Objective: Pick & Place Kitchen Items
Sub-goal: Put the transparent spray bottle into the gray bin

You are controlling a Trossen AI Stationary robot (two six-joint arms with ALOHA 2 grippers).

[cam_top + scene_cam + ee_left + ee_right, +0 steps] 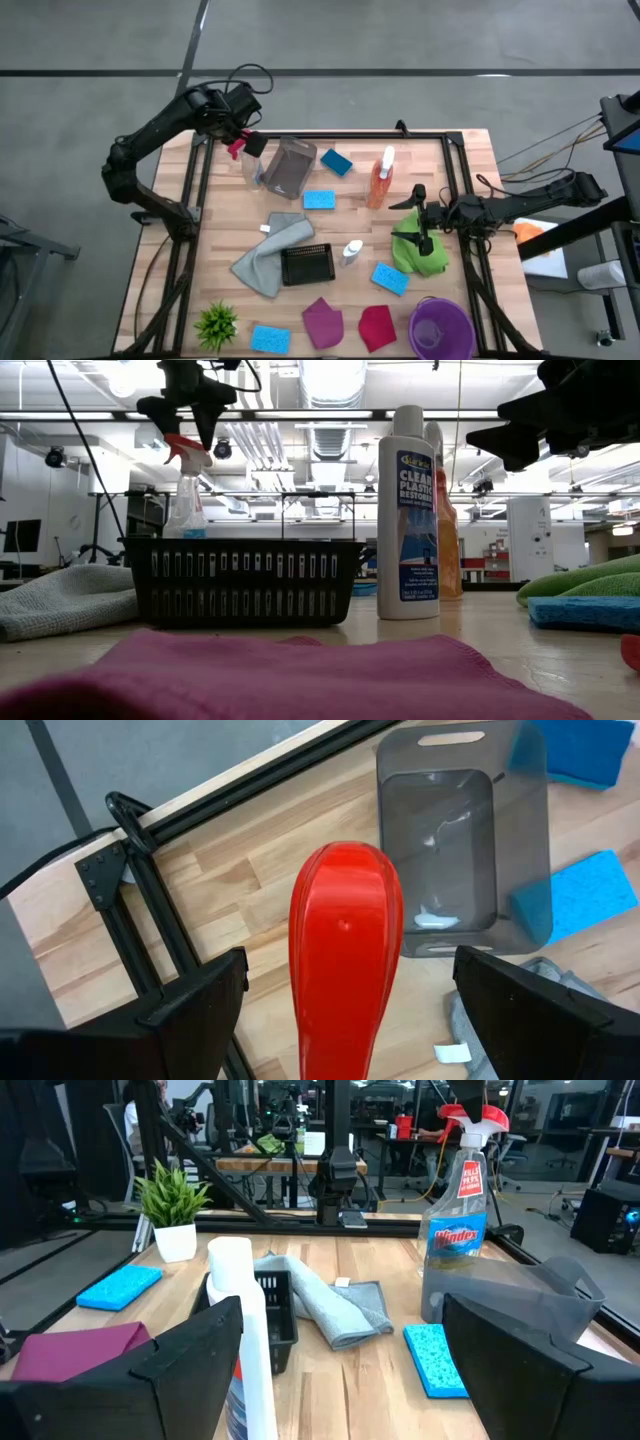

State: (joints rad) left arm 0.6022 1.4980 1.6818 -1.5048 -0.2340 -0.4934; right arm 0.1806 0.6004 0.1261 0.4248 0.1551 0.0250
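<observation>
The left end effector [340,1010], fingers spread wide, straddles the Windex spray bottle's red trigger [345,935]; closing comes next. The right end effector [418,232], empty and open, hovers above the green cloth [432,260].

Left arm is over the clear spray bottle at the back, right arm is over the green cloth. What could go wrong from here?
1. The left gripper sits open either side of the clear spray bottle, at its red trigger; closing there could slip or squeeze it.
2. The grey bin stands right beside the bottle, so a tilt could knock it.
3. The right gripper, open above the green cloth, has the orange spray bottle nearby; a swing might topple it.
</observation>
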